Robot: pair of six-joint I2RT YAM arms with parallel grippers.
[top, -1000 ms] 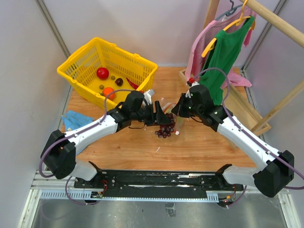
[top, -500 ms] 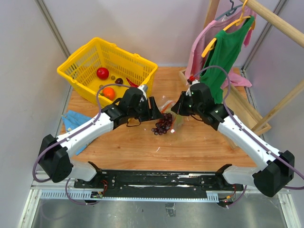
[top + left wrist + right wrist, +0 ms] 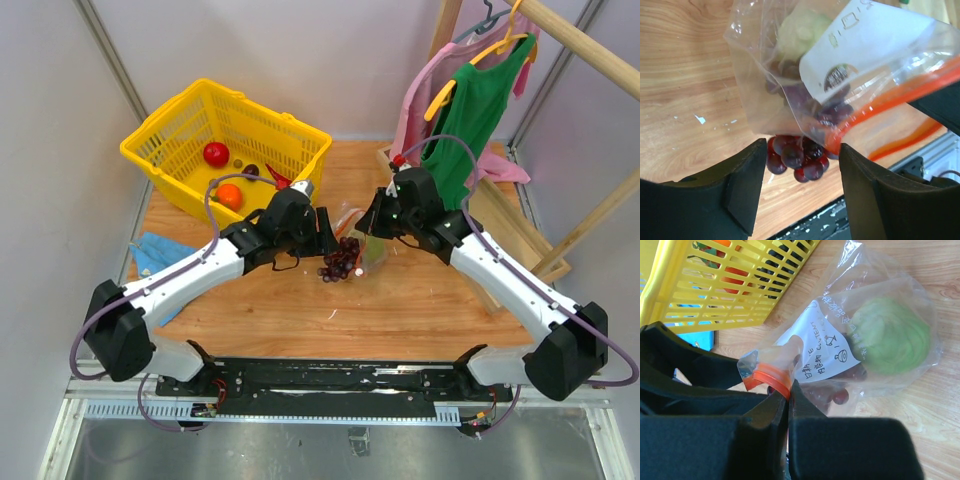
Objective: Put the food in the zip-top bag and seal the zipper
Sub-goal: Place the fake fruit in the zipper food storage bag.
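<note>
Left gripper (image 3: 326,236) jaws apart, clamped on nothing; grape bunch (image 3: 799,159) sits dead ahead at 12 o'clock of its fingertips in the left wrist view, in the gap between them, contact not clear; bunch is half in, half out of the zip-top bag (image 3: 765,85) mouth, so left arm is the nearer one for the push; bag runs away toward 12-1 o'clock, lying on the wooden table (image 3: 400,300); zipper (image 3: 890,100) slants roughly 8 to 2 o'clock, unsealed; right gripper (image 3: 788,399) pinched together on the zipper end, holding the mouth up; light-green ball (image 3: 890,335) already inside, deep end; grapes dark purple, glossy; bag clear, crinkly, white label (image 3: 825,355); orange (image 3: 229,195) and red fruit (image 3: 216,153) in the yellow basket (image 3: 262,108) at 10 o'clock of the bag, not yet bagged.
</note>
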